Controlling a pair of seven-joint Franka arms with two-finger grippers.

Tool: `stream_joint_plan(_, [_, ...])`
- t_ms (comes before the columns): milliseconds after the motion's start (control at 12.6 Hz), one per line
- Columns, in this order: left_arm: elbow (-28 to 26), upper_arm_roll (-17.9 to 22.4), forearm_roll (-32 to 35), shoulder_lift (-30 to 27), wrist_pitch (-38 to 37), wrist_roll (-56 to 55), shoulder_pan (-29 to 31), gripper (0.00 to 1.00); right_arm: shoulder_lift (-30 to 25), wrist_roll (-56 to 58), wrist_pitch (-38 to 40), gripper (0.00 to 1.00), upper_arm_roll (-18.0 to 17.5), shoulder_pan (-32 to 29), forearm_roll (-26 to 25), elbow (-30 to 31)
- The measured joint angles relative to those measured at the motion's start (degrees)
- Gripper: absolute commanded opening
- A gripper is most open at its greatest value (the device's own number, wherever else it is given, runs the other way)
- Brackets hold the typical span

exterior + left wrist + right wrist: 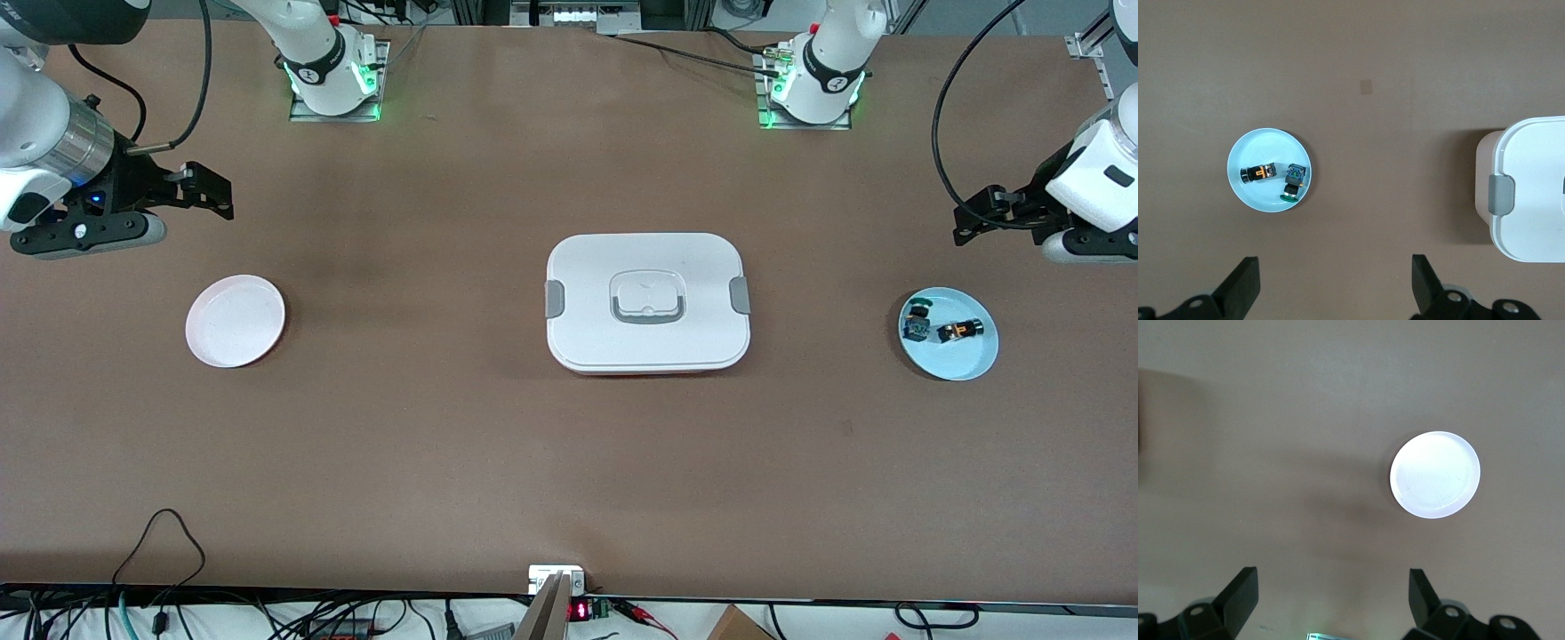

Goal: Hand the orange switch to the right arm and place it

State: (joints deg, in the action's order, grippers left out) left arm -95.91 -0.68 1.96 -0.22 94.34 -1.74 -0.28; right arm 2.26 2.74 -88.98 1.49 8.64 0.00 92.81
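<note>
Brown bench (444,444) carries, near the left arm's edge, a blue plate (969,360) holding the orange switch (961,331), likely light, rigid and best pinched across its black ends, while left gripper (1335,283) and right gripper (1331,597) hover with fingers spread, empty.

I work in a robotics lab, not a home. My two white arms are bolted to metal base plates (336,105) glowing green, at the edge of a wide brown table (444,444). Cables (160,533) and a small board with a red digit display (578,611) crowd the camera-side edge. Aluminium framing (1089,49) stands at the corner by my left arm's end.
</note>
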Motion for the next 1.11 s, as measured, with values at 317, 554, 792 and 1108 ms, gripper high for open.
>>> stream_joint_plan(317, [0.0,-0.2,0.0,0.0,-2.3,0.0,0.0,1.00,0.0,0.0,-0.1,1.00,0.0,0.0,0.0,0.0])
stream_joint_plan(554, [0.3,0.0,0.0,0.0,-2.7,0.0,0.2,1.00,0.0,0.0,-0.2,1.00,0.1,-0.1,0.0,0.0])
stream_joint_plan(792, [0.6,0.3,0.0,0.7,-5.2,0.0,0.4,1.00,0.0,0.0,-0.3,1.00,0.1,-0.1,0.0,0.0])
stream_joint_plan(1108, [0.7,0.6,-0.1,5.0,-6.7,0.8,3.6,1.00,0.0,0.0,-0.4,1.00,0.1,-0.1,0.0,0.0])
